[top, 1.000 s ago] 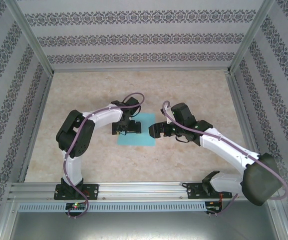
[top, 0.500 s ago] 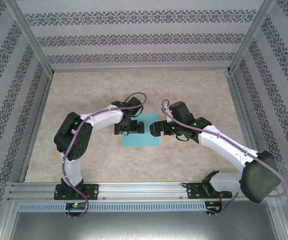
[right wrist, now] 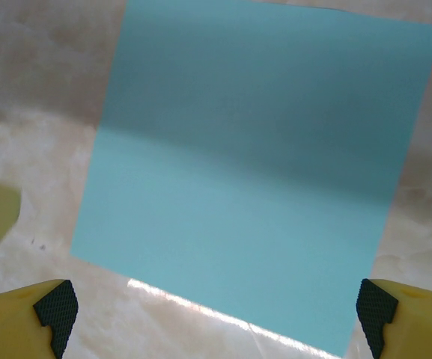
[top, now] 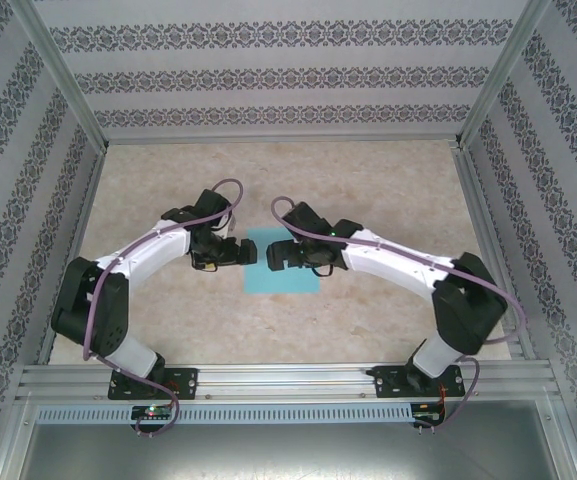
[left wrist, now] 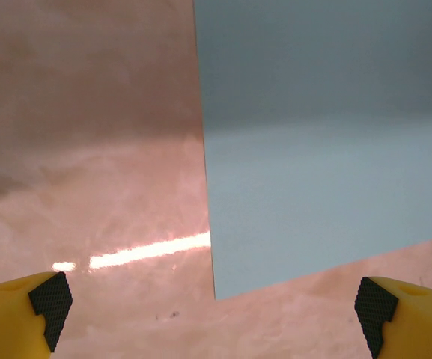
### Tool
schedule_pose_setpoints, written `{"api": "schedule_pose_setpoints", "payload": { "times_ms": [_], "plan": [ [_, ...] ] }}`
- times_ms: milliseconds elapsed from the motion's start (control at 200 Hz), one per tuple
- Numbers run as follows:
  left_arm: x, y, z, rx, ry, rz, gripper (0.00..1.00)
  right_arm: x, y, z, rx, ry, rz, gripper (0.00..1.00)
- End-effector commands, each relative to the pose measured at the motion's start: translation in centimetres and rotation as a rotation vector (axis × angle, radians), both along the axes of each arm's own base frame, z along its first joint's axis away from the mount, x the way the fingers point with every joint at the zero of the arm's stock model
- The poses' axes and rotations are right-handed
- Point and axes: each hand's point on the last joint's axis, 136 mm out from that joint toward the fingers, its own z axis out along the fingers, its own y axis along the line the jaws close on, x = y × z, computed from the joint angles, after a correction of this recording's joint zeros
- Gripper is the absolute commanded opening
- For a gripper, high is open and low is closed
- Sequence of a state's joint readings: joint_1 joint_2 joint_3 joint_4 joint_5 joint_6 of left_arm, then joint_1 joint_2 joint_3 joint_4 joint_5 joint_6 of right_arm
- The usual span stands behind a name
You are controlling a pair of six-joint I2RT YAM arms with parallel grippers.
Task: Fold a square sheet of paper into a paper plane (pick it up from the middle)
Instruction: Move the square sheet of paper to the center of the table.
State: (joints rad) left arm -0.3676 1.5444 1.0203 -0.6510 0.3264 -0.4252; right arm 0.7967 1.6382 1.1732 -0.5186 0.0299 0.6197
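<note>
Fingers (left wrist: 49, 301) of left gripper (left wrist: 212, 303) and right gripper (right wrist: 214, 308) gape empty over the square sheet of paper (right wrist: 253, 164) — flat, unlifted, no fold yet made.

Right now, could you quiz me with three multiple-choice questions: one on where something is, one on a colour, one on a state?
1. Where does the square sheet of paper lie?
A. Flat on the table, near its middle
B. Pinned to the back wall
C. On the front rail
2. What colour is the sheet?
A. Red
B. Light turquoise-blue
C. Black
3. How are the left gripper and right gripper set?
A. Both shut on the sheet
B. Both open, holding nothing
C. One open, one shut
Answers: 1 A, the top view shows it there; 2 B, both wrist views show that colour; 3 B, each wrist view shows jaws wide apart, gripping nothing.
</note>
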Motion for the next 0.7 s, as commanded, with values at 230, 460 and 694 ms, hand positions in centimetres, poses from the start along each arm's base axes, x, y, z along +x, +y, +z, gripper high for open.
{"api": "schedule_pose_setpoints", "payload": {
  "times_ms": [230, 460, 694],
  "plan": [
    [-1.3, 2.7, 0.3, -0.029, -0.056, 0.063, 1.0, 2.1, 1.2, -3.4, -0.102, 0.056, -0.123, 0.97],
    [-2.3, 3.8, -0.6, 0.0, -0.048, 0.101, 1.0, 3.1, 2.4, -5.3, -0.161, 0.066, -0.12, 0.97],
    [-2.7, 3.6, -1.2, -0.017, -0.039, 0.106, 1.0, 3.6, 2.5, -6.3, -0.22, 0.067, -0.138, 0.94]
  ]
}}
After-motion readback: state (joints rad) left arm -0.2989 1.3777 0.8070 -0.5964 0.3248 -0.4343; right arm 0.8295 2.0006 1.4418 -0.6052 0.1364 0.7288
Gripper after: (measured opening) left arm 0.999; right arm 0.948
